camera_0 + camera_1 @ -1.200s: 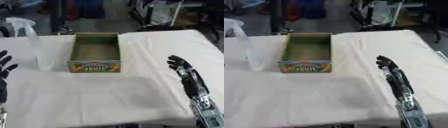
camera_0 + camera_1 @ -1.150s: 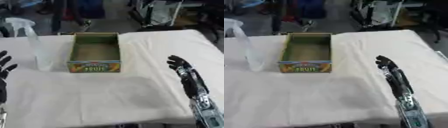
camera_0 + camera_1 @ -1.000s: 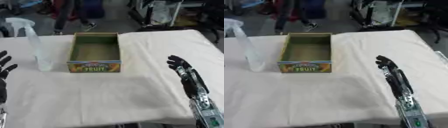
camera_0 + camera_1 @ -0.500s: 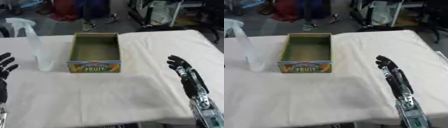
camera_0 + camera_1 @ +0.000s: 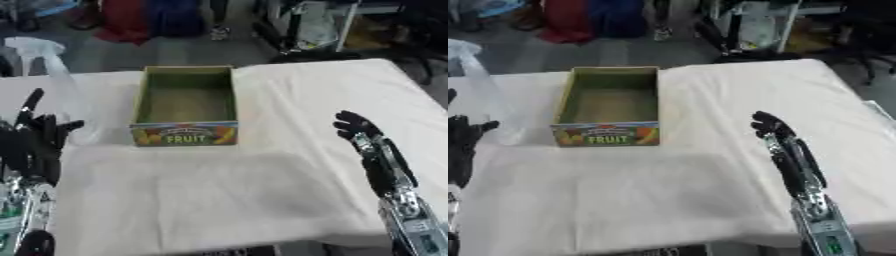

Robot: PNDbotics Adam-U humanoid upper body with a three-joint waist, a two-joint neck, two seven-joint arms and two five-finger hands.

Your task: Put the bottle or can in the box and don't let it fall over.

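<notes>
Clear plastic spray bottle point(image 5: 63, 95) stands upright beside the green cardboard fruit box point(image 5: 185, 107); left hand point(image 5: 33, 142), fingers partly curled and empty, has moved toward it, starting the reach. Right hand point(image 5: 360, 135) rests open.

left hand point(image 5: 33, 142): now higher in the lower left of the frame, fingers partly curled | closer to the spray bottle point(image 5: 54, 85), overlapping its lower part in the left eye view

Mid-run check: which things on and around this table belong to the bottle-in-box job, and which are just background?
Job:
- spray bottle, upright, left of the box
- fruit box, open top, nothing in it
- left hand, partly curled, nearest the bottle
- right hand, open, idle

Background:
- white tablecloth
- clutter on the floor beyond the table
</notes>
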